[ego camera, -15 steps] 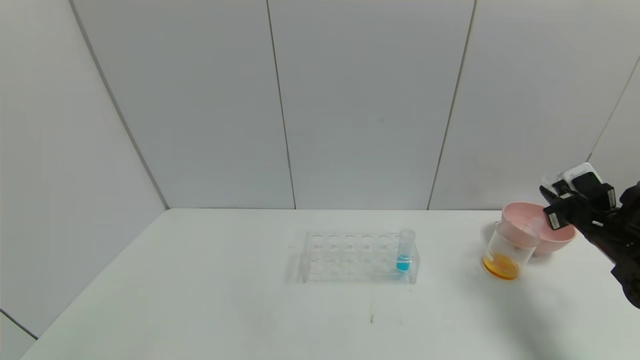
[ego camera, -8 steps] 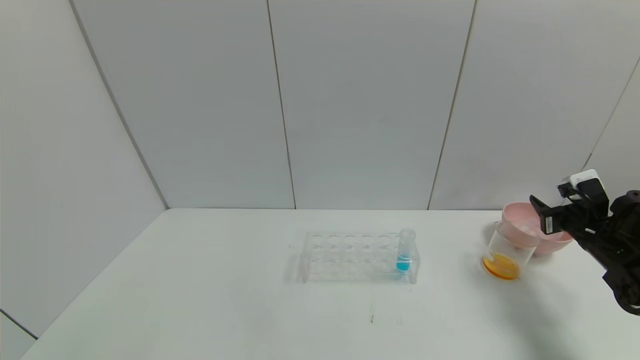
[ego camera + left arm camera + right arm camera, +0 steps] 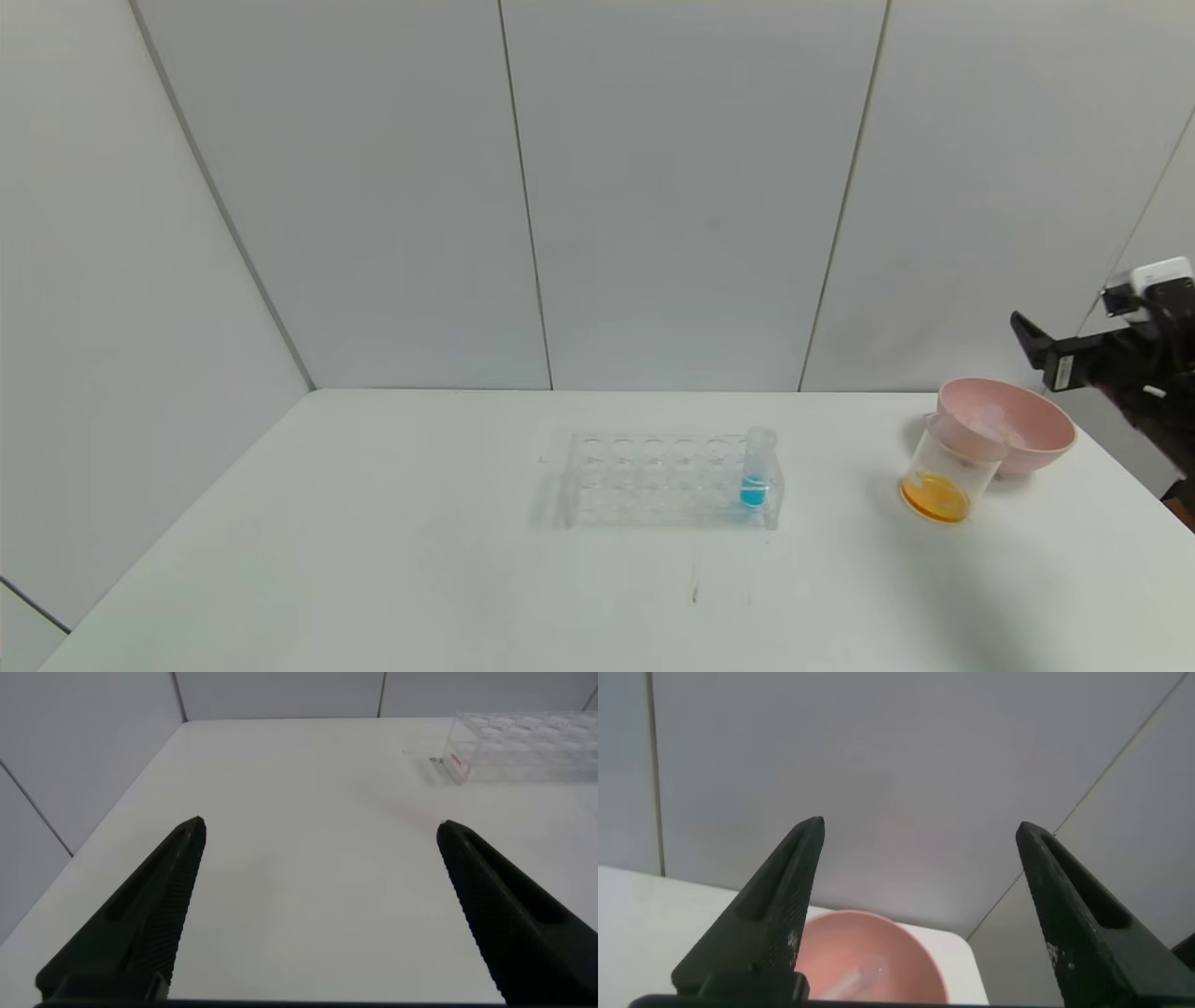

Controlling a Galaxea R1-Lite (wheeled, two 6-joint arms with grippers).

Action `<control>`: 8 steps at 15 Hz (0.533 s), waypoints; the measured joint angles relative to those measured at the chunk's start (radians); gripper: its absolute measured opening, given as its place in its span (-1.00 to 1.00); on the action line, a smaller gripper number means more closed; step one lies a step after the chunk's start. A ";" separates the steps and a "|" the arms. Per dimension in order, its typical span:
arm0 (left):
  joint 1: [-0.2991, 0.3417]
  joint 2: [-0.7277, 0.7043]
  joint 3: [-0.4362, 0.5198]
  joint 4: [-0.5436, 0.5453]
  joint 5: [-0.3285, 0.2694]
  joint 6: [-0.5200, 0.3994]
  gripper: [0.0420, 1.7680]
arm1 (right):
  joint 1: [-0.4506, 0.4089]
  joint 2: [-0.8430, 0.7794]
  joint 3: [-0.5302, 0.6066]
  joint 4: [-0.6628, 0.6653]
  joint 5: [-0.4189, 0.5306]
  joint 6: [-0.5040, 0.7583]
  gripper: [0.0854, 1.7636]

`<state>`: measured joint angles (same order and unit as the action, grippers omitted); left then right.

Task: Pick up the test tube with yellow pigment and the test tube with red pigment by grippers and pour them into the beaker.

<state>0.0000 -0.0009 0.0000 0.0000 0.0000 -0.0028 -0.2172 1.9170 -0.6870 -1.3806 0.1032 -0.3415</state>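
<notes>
Currently right gripper point(image 3: 1050, 359) hovers spread and empty at right edge, above smooth pink bowl point(image 3: 1036, 446); glass beaker point(image 3: 948, 471) holds orange liquid.

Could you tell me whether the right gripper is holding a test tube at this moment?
No, the right gripper is open and empty above the pink bowl.

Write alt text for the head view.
A clear beaker holding orange liquid stands before a pink bowl; above, the black right gripper hovers open. A clear rack holds one blue-liquid tube.
</notes>
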 joint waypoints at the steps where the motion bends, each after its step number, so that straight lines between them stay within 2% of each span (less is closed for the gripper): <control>1: 0.000 0.000 0.000 0.000 0.000 0.000 1.00 | 0.000 -0.070 -0.001 0.044 -0.010 0.020 0.68; 4: 0.000 0.000 0.000 0.000 0.000 0.000 1.00 | -0.001 -0.361 -0.008 0.309 -0.041 0.114 0.76; 8: 0.000 0.000 0.000 0.000 0.000 0.000 1.00 | 0.013 -0.874 -0.052 0.940 -0.064 0.286 0.83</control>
<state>0.0000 -0.0009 0.0000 0.0000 0.0000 -0.0023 -0.2045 1.0434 -0.7394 -0.4404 0.0396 -0.0557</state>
